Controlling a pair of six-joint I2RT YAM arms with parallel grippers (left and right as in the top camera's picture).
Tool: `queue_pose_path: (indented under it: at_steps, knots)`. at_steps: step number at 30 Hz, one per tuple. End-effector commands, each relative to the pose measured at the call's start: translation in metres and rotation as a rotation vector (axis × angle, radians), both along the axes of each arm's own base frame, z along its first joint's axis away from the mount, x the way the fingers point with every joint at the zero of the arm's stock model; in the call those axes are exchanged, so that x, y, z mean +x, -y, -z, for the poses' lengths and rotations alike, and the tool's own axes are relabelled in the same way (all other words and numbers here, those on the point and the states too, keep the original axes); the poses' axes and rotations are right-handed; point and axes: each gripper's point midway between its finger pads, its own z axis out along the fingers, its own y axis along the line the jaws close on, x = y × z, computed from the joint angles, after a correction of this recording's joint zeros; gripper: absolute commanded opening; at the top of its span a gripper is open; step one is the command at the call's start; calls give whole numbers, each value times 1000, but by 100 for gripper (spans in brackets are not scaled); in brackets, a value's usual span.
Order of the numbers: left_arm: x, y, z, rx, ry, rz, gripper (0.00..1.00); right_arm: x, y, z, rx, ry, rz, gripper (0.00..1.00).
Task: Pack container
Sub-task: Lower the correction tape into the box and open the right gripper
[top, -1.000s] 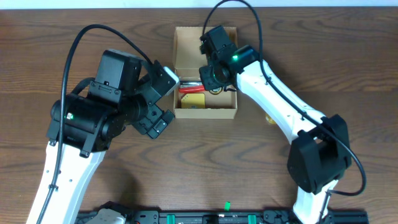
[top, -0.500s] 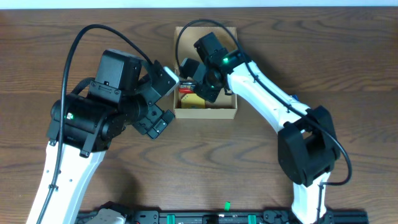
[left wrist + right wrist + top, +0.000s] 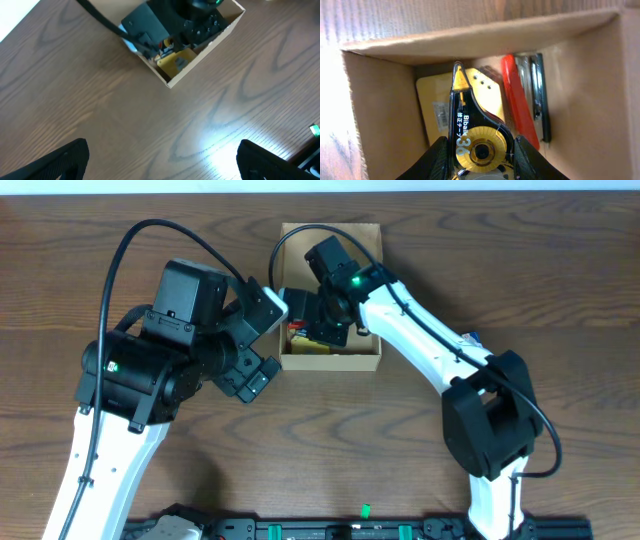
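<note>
Two arms at the container, which sits toward the table's far edge.
Right gripper reaches inside it, jaws clamped on a black-and-gold correction tape above a yellow item and a red item. Left gripper hangs spread wide just beside the container.

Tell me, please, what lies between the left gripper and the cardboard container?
Only bare table: the left wrist view shows plain wood grain between the open left gripper and the container.
</note>
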Motion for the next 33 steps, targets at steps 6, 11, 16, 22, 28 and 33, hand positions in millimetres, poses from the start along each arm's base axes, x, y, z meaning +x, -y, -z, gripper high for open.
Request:
queue_pose_path:
  at_steps: [6, 11, 16, 22, 28, 33]
  knots:
    - [2, -1, -10, -3, 31, 4, 95, -12, -17, 16, -4, -22, -97, 1]
    - [2, -1, -10, -3, 31, 4, 95, -10, -13, 18, -29, -12, -89, 1]
    - [2, -1, -10, -3, 31, 4, 95, -13, -6, 26, -68, -21, -116, 1]
    - [2, -1, -10, -3, 31, 4, 95, -13, -6, 31, -73, -25, -124, 1]
    - [2, -1, -10, -3, 31, 4, 95, -12, -6, 30, -71, -21, -123, 24]
    - [2, -1, -10, -3, 31, 4, 95, -9, -3, 31, -89, -9, -116, 40]
